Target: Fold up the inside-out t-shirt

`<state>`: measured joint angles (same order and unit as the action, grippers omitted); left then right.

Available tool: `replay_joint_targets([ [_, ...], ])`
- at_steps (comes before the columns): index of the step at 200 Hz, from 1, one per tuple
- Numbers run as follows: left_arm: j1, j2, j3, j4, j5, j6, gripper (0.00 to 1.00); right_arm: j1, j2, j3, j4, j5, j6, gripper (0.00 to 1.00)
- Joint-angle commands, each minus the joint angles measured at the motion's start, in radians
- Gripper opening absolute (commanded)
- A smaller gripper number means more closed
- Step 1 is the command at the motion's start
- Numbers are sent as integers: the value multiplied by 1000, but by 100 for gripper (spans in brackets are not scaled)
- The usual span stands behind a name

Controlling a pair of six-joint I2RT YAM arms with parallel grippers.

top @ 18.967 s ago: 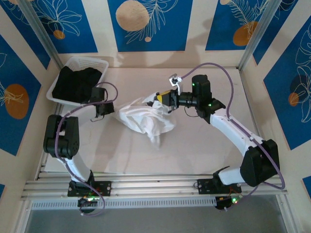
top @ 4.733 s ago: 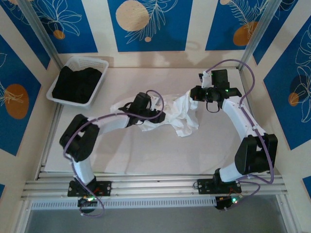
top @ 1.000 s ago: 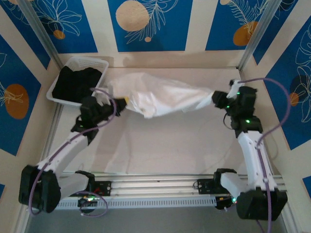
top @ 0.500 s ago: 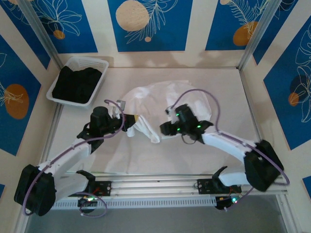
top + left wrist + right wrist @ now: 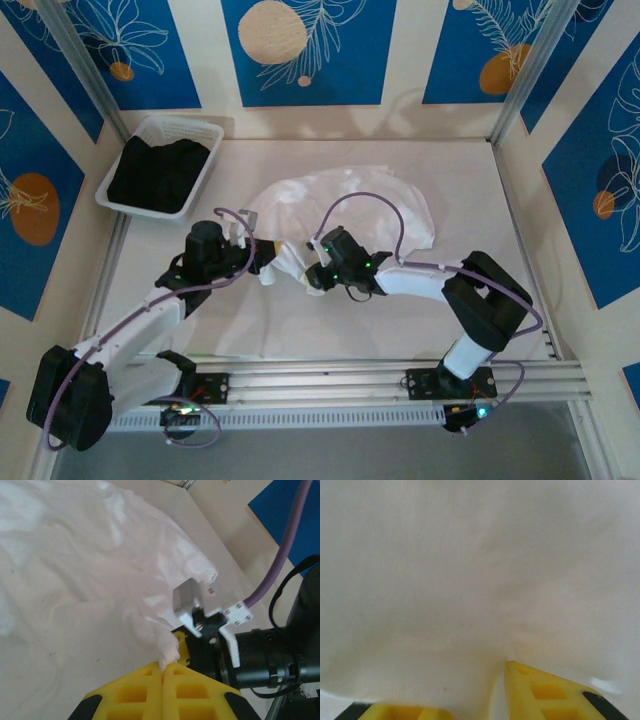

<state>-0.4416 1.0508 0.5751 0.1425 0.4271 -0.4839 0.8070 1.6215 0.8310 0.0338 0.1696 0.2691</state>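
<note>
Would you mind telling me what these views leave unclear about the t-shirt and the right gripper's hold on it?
- Right wrist view: the t-shirt drapes over the right gripper, so whether its jaws pinch cloth is unclear.
- Top view: the right arm's wrist covers the gripper's tip.
- Top view: collar, sleeves and hem are lost in bunched folds.

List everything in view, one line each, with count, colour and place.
t-shirt: one, white, crumpled at the table's centre.
basket: one, white, far left corner of the table.
black garment: one, black, inside the basket.
table: one, pale, under everything.
wall panels: several, blue with white leaves and orange discs, around the table.
left tool: one, yellow fingers, shut on the t-shirt's near edge.
right tool: one, yellow fingers, closing on the t-shirt beside the left tool.
</note>
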Motion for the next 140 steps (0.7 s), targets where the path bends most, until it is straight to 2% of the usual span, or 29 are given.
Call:
replay_joint_targets([
  [1, 0, -20, 23, -14, -26, 33, 0, -29, -20, 18, 12, -26, -42, 22],
  [14, 0, -21, 22, -29, -54, 38, 0, -48, -24, 23, 2, -79, -48, 8],
  [21, 0, -21, 25, -50, -88, 45, 0, -58, -36, 23, -1, -127, -57, 3],
  [42, 0, -10, 43, -154, -276, 66, 0, -111, -98, 23, -27, -351, -70, 1],
  [69, -1, 80, 69, -249, -458, 123, 15, -192, -152, 18, -13, -705, -15, 0],
  [98, -12, 156, 99, -316, -511, 141, 38, -218, -133, 27, 33, -836, 63, 0],
  [116, -67, 82, 66, -298, -544, 141, 48, -245, -107, 42, 56, -888, 112, 0],
  [140, -172, -47, 35, -308, -557, 144, 53, -281, -77, 66, 53, -920, 173, 0],
])
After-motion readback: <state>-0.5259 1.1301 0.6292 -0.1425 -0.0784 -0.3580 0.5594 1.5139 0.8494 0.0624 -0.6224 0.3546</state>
